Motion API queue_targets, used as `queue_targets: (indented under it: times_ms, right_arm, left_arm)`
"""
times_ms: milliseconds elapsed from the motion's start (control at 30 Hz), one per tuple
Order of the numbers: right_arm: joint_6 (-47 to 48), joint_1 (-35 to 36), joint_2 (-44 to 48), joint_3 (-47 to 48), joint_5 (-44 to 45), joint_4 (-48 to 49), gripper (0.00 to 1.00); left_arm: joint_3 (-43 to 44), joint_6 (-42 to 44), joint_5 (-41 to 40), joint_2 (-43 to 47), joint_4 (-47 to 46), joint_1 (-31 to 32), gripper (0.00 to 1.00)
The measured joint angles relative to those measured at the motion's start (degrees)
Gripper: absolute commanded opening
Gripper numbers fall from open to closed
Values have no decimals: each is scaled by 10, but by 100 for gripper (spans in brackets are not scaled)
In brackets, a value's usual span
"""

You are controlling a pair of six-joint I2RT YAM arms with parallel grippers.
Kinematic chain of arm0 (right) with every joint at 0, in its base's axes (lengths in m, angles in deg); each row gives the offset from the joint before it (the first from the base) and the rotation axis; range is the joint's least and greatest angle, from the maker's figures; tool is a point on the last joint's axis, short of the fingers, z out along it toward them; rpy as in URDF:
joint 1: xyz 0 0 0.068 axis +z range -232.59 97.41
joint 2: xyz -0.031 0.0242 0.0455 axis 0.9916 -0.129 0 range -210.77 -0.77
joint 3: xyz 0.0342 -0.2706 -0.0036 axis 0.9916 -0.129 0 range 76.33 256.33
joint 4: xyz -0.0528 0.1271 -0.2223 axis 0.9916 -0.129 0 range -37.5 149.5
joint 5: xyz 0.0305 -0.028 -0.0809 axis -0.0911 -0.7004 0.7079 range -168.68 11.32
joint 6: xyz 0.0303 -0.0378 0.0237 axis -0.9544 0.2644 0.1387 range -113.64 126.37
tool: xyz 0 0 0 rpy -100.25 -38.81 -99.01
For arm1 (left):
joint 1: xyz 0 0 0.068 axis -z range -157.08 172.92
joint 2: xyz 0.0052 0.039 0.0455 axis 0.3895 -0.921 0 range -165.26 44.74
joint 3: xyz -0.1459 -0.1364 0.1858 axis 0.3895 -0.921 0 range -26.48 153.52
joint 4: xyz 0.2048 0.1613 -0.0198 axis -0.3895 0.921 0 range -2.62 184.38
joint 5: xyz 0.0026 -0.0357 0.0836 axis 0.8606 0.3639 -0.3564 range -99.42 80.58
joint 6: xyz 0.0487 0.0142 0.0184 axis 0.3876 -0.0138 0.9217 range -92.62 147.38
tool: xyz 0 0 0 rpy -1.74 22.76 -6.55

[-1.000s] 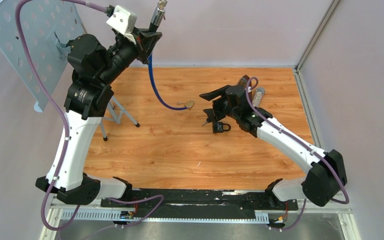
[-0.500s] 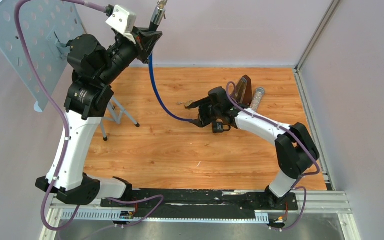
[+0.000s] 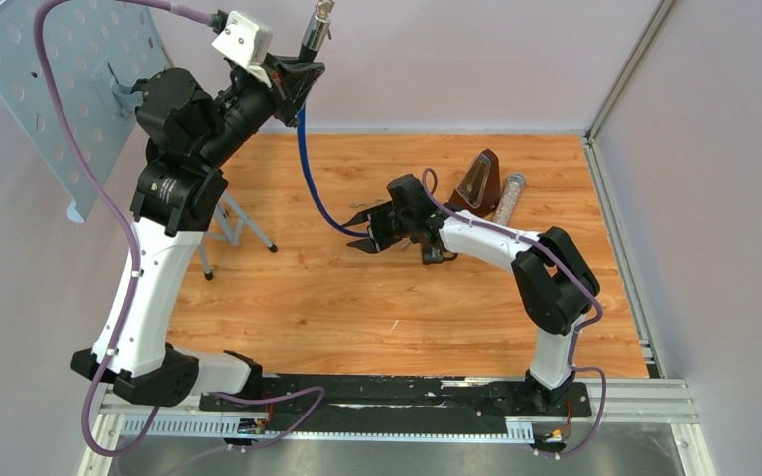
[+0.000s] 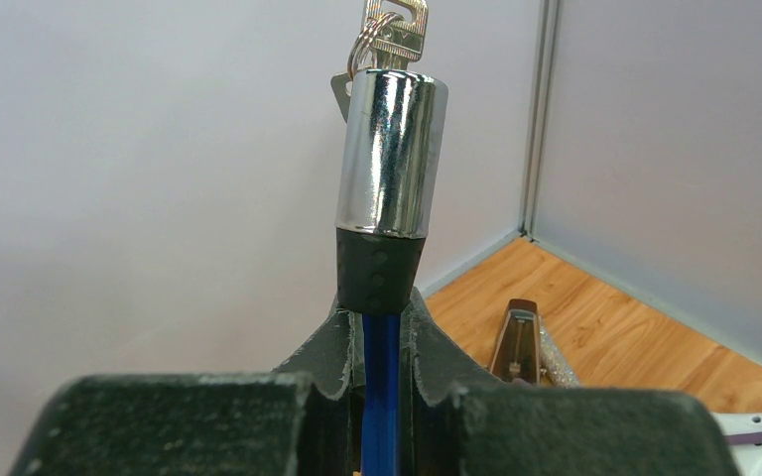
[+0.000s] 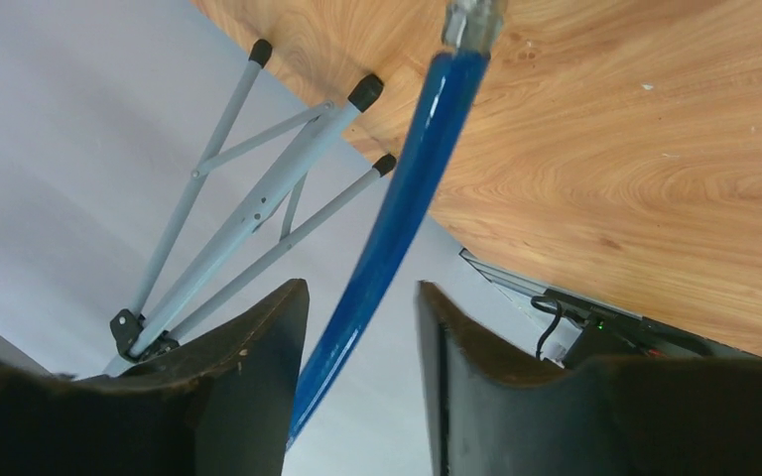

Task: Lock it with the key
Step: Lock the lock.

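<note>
The top external camera hangs high over the near edge and looks down and forward across the whole counter (image 3: 357, 297) to the back wall, the widest and most distant view. The left wrist camera looks out along the left gripper (image 4: 382, 317), very close to the chrome lock barrel (image 4: 392, 149), and faces the far right corner. The right wrist camera looks along the right gripper (image 5: 362, 297) toward the stand legs (image 5: 258, 198) at the left, with the blue cable (image 5: 397, 198) close before the lens. All three views share that cable. The overhead and left wrist views share the brown wedge (image 4: 516, 337), and the overhead and right wrist views share the stand legs.
</note>
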Motion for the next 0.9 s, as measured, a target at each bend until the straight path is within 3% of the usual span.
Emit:
queue_targets:
  times_ms: [100, 233, 400, 500, 700, 900]
  right_arm:
    - [-8, -1, -12, 4, -2, 5, 39]
    - [-16, -4, -19, 6, -5, 11, 48]
    - [-24, -5, -24, 12, -7, 17, 12]
    - [-28, -8, -24, 13, -6, 22, 0]
    - [6, -10, -16, 13, 31, 21, 0]
    - [150, -13, 38, 13, 110, 10, 0]
  left_arm:
    - [0, 0, 0, 0, 0, 0, 0]
    - [-2, -2, 0, 1, 0, 0, 0]
    - [-9, -2, 0, 5, 0, 0, 0]
    - [-17, -3, 0, 12, 3, 0, 0]
    - [-33, -4, 1, 23, 12, 0, 0]
    - [-89, -5, 18, 46, 27, 0, 0]
